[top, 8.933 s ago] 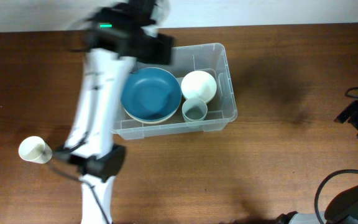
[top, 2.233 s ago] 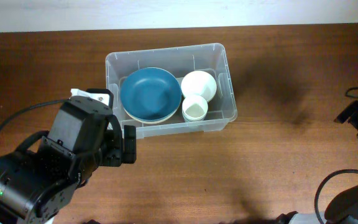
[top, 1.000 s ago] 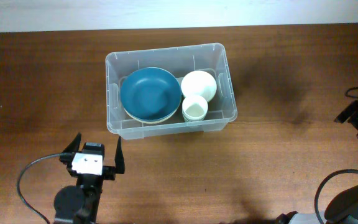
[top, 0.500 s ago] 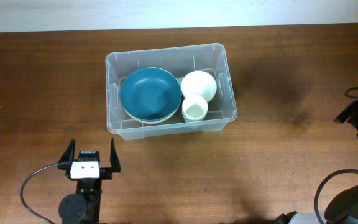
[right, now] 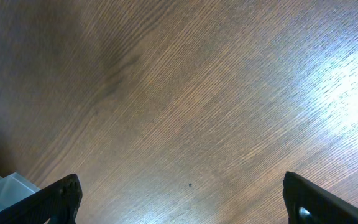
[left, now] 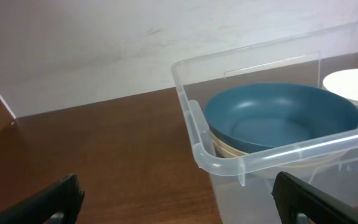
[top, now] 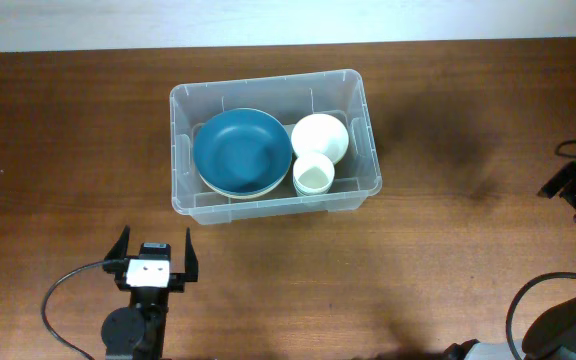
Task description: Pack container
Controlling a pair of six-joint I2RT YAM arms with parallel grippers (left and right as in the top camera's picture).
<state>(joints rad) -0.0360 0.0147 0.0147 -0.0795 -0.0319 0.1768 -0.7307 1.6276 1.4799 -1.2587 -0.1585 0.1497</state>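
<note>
**Ann:** Overhead view, and the container (top: pixel 276 206) sits on the brown wooden counter (top: pixel 448 260), toward the back and a little left of centre, long side across the picture.

**Raj:** And it's got things in it, Ann. A blue bowl (top: pixel 242 150) fills the left part. A white bowl (top: pixel 320 136) sits at the right, with a small white cup (top: pixel 314 176) just in front of it, touching or very nearly so.

**Ann:** From the left wrist camera a cream bowl (left: pixel 229 147) shows under the blue one, with the blue bowl nested in it.

**Raj:** Good spot. Now the left fingers (left: pixel 309 200): spread wide, nothing between them. From above, that arm is down at the front of the counter, close to the container and pointing toward it.

**Ann:** Its camera looks straight at the container's near left corner, rolled rim and clear wall in plain sight.

**Raj:** Over to the right fingers (right: pixel 328 202), which are parted just as wide and holding nothing. There's only the counter's wood grain under them, with a bright patch of glare at the right.

**Ann:** A pale corner shows at the lower left of that view, too little to name.
</note>
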